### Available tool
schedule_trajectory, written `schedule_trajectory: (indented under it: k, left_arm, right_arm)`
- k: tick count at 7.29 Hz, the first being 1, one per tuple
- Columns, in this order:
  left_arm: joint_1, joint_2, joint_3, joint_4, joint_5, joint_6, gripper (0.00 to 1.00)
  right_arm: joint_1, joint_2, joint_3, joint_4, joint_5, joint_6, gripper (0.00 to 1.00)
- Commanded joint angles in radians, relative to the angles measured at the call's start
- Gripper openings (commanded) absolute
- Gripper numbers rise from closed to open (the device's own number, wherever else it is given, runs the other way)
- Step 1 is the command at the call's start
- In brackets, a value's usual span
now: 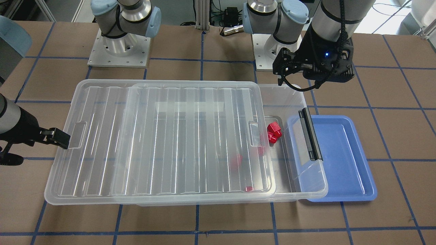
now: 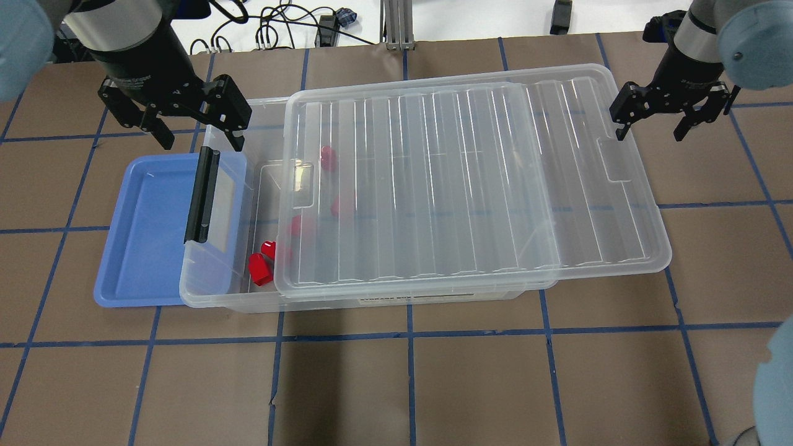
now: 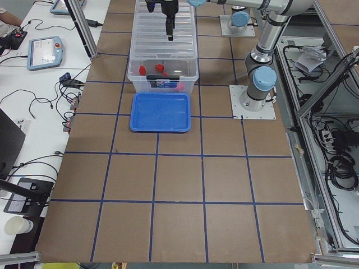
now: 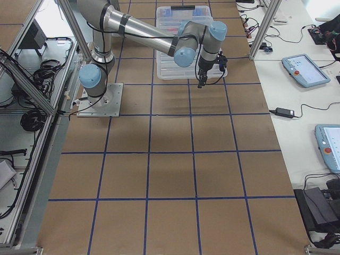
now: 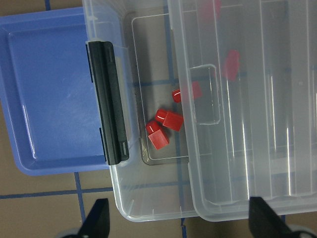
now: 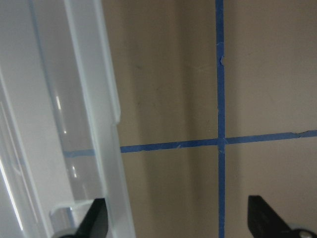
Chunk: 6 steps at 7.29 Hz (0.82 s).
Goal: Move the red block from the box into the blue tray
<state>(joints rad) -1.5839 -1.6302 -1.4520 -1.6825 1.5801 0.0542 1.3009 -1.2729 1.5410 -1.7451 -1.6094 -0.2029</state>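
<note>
The clear box (image 2: pixel 214 291) stands mid-table, its ribbed lid (image 2: pixel 464 186) slid toward my right so its left end is uncovered. Its black latch handle (image 2: pixel 201 195) hangs over the blue tray (image 2: pixel 145 229), which lies empty against that end. Two red blocks (image 2: pixel 260 267) lie in the uncovered part, also in the left wrist view (image 5: pixel 163 126); several more show dimly under the lid. My left gripper (image 2: pixel 195 136) hovers open and empty above the box's far left corner. My right gripper (image 2: pixel 650 127) is open and empty beside the lid's right end.
The brown table carries a grid of blue tape lines. The two arm bases (image 1: pixel 119 47) stand on the near side of the box. Side tables with teach pendants (image 3: pixel 45 51) and cables run along the table's far side.
</note>
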Motion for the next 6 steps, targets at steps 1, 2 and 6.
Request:
schedule_trajectory:
  k: [1,2,6]
  left_arm:
    - [-0.013,-0.045,-0.011,0.061,0.001,-0.025,1.0]
    - [-0.011,-0.056,-0.042,0.084,0.006,0.107,1.0]
    - [-0.004,-0.111,-0.157,0.228,-0.003,0.282,1.0]
  right_arm:
    - [-0.014,0.001,-0.004,-0.005,-0.051,-0.064,1.0]
    - [-0.028,0.001,-0.004,-0.004,-0.06,-0.07,1.0]
    - [-0.069,0.001,-0.004,-0.004,-0.063,-0.15,1.0]
